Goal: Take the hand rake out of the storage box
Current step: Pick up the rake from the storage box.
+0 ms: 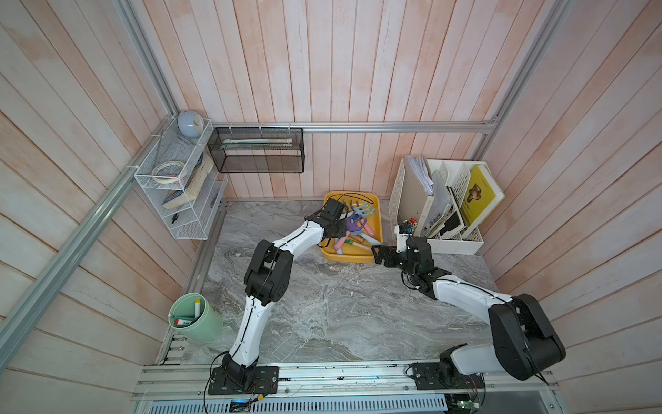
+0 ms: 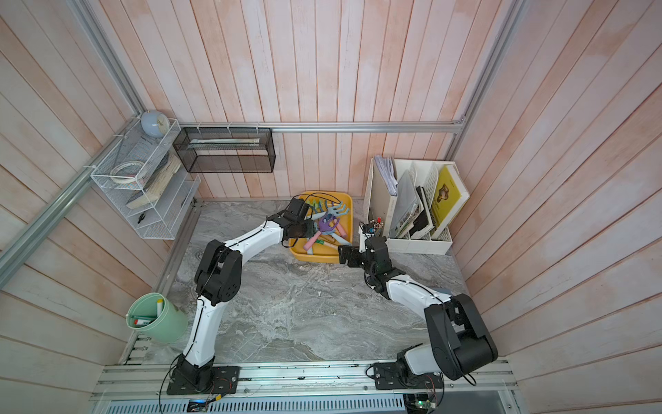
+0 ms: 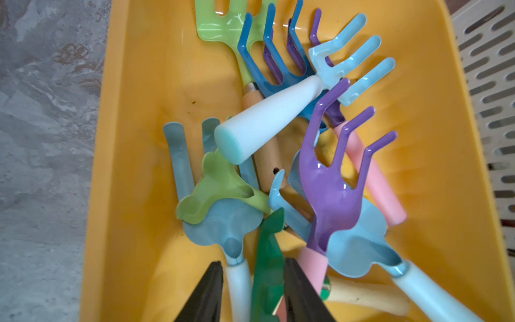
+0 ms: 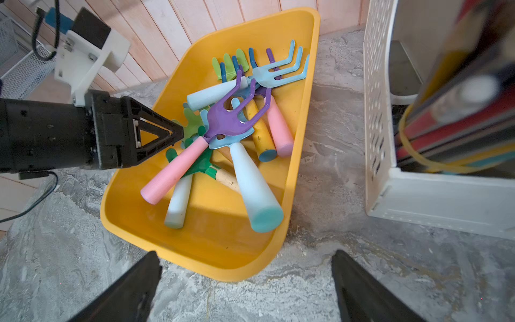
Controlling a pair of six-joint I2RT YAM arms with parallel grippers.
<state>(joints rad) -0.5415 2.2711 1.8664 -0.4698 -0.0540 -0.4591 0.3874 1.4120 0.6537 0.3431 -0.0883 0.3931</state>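
1. Storage box [image 4: 211, 223]: shallow yellow-orange plastic tray, smooth, with rounded corners and low walls, on the grey marbled table [image 4: 328, 145]. It lies directly ahead of the right gripper [image 4: 246, 253], its near corner just beyond the fingertips.
2. Contents: a tangled pile of garden tools with glossy heads and matte tapered handles. The purple hand rake [image 4: 231, 117], with three bent tines and a pink handle, lies on top of the pile, wholly inside the box.
3. Left gripper [image 3: 252, 262]: black jaws partly spread, pinching nothing. A dark green rake [image 3: 267, 264] lies under the gap. The pink handle passes just beside one finger [image 3: 301, 292], and the purple head sits just ahead of the tips.
4. Right gripper: jaws spread wide over bare table, holding nothing.
5. Light blue rake [image 3: 348, 61]: farther ahead of the left jaws, with a pale tapered handle.
6. White perforated file organizer [image 4: 379, 111]: off to one side of the right jaws, holding upright papers and books.
7. View differences:
   - The right wrist view shows the left gripper side-on and hides its gap.
   - The left wrist view shows that gap.
   - Only the top views show the mint bucket [image 1: 200, 319] with markers and the black mesh basket [image 1: 258, 150], both well apart from the jaws.
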